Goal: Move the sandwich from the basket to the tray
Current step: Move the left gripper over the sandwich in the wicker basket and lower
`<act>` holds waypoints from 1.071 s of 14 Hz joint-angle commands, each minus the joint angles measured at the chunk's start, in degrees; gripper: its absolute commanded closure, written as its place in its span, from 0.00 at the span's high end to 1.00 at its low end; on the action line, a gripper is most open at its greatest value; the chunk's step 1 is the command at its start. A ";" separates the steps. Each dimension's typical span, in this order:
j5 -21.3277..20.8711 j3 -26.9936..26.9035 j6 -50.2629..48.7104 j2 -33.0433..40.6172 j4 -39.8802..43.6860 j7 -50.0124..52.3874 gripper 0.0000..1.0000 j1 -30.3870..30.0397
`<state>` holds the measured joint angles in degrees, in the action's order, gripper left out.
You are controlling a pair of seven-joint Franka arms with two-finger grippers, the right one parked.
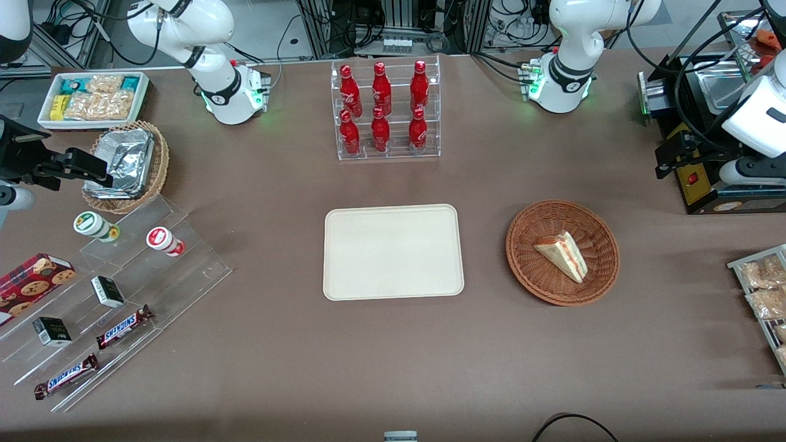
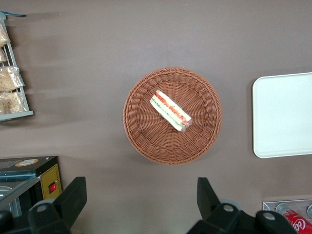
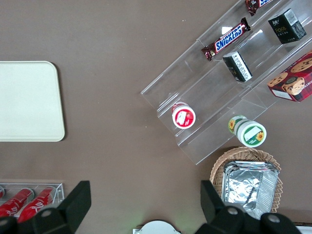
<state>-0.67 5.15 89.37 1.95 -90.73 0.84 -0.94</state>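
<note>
Sandwich (image 1: 562, 255) lying in basket (image 1: 527, 265), near its middle | basket on surface (image 1: 258, 362), beside tray (image 1: 393, 252), apart from it, toward working arm's end | tray bare | gripper (image 2: 141, 195) high above surface, jaws spread wide, holding nothing, basket and sandwich in its wrist camera's sight.

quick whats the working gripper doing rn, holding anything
Gripper: open and empty, held high above the table, looking down on the basket; the sandwich lies untouched inside it.
</note>
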 commanded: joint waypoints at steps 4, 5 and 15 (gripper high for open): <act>-0.73 0.74 0.72 -0.54 -1.11 0.92 1.00 -0.91; -0.73 0.74 0.63 -2.28 -1.20 1.36 1.00 -0.91; -0.38 2.31 29.60 -4.84 -26.05 35.94 1.00 0.67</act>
<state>-0.74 6.48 114.08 -4.78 -111.44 28.31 -0.76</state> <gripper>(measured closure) 0.000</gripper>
